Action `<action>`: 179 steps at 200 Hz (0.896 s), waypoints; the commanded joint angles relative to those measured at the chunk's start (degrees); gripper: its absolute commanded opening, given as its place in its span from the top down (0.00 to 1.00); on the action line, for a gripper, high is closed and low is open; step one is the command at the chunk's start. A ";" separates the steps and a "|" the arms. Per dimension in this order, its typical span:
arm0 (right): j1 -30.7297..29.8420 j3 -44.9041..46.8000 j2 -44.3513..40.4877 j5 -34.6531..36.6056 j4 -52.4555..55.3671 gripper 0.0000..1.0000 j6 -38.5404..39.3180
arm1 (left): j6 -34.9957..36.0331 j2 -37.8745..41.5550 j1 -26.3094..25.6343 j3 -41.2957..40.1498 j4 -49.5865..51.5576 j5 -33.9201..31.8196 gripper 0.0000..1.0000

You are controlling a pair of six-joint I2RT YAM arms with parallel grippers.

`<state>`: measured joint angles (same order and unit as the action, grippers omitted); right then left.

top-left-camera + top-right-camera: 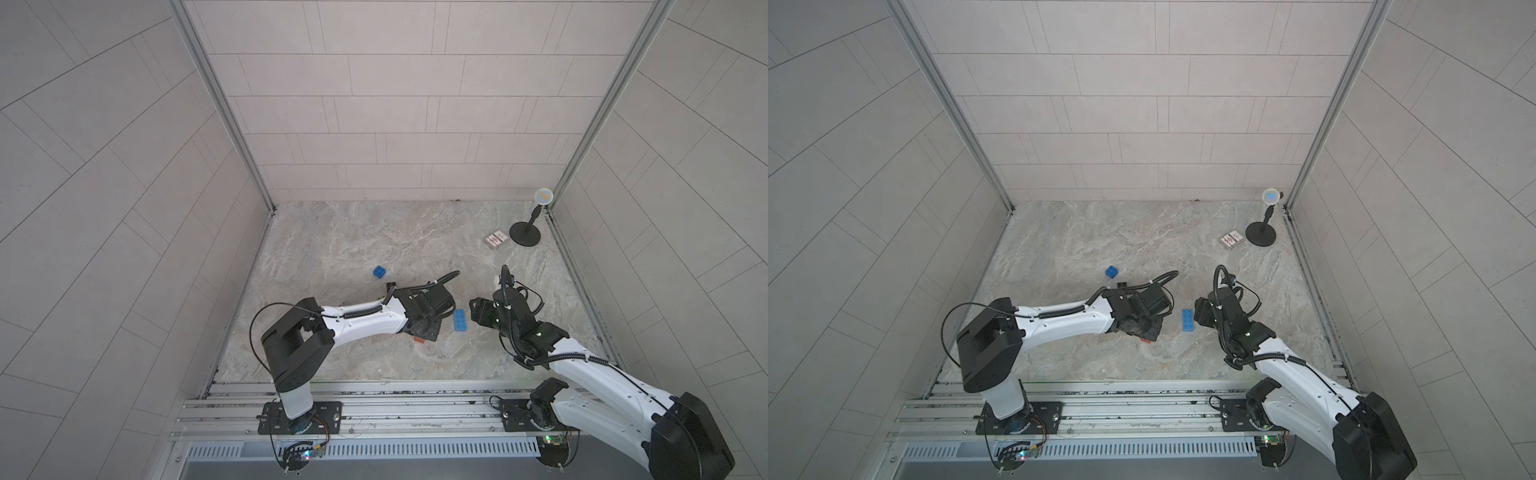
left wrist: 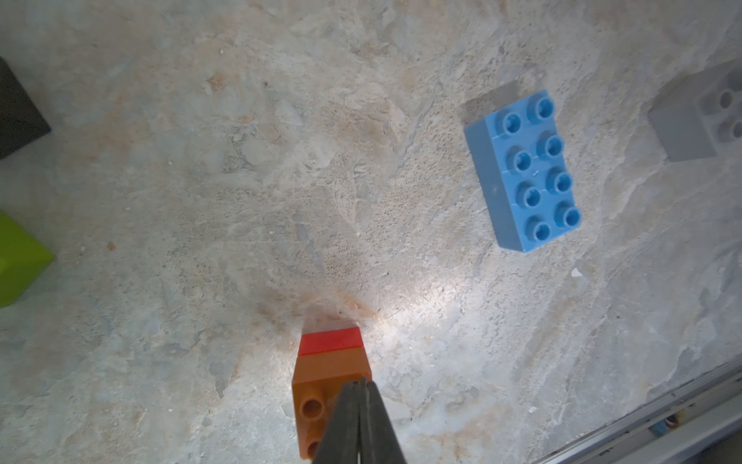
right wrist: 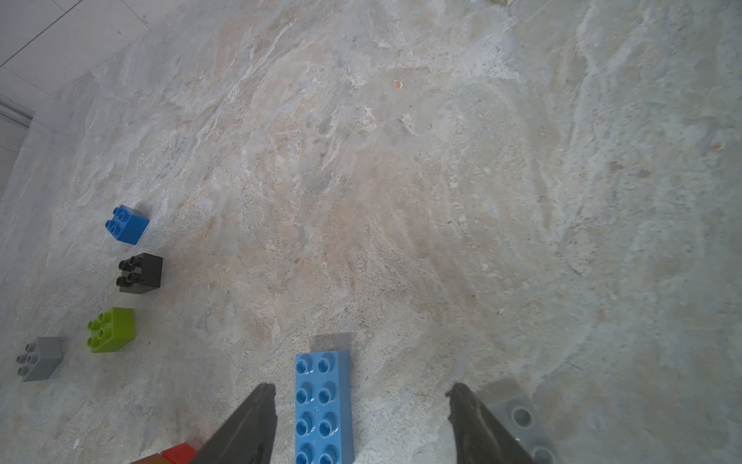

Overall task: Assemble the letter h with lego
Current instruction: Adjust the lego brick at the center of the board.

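Left wrist view: my left gripper is closed. Its two dark fingers are pressed flat together with nothing between them, and their tips are over the studded top of the small orange plastic brick. I cannot tell whether they touch it. That orange brick sits joined on the small red plastic brick, which stands on the marbled stone-look table. This pair is the only joined part of the letter h; every other brick lies single. The longer light blue eight-stud brick lies studs up, apart from the pair. A small grey brick sits beyond it at the picture's edge.

In the right wrist view my right gripper is spread wide and holds nothing. The light blue brick lies between its fingers, closer to one, and the small grey brick is partly hidden behind the other.

Farther off stand the small blue brick, the small black brick, the lime green brick and a second grey brick, each apart from the next.

In both top views the light blue brick lies between my two wrists. Near the far right corner, a flat red-and-white patterned box lies just beside a black round-based stand.
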<state>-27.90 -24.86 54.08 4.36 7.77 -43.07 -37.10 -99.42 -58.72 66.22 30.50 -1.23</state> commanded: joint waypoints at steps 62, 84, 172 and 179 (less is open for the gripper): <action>0.04 -1.46 0.48 1.79 0.93 0.28 1.24 | 1.34 7.78 1.50 -1.78 -1.06 -2.46 0.72; 0.04 -1.68 1.07 1.78 0.86 0.28 1.48 | 1.36 9.23 1.76 -0.91 0.78 -2.86 0.71; 0.04 -2.31 2.43 1.70 1.41 0.27 1.58 | -0.30 6.76 1.77 -5.70 0.23 2.71 1.00; 0.12 -2.29 2.49 1.75 1.29 0.27 1.58 | -0.30 6.80 1.77 -6.11 0.58 2.18 1.00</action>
<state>-27.90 -25.82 56.62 4.99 8.01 -41.98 -36.86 -92.27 -57.12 61.43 29.85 1.28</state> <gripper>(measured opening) 0.726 0.041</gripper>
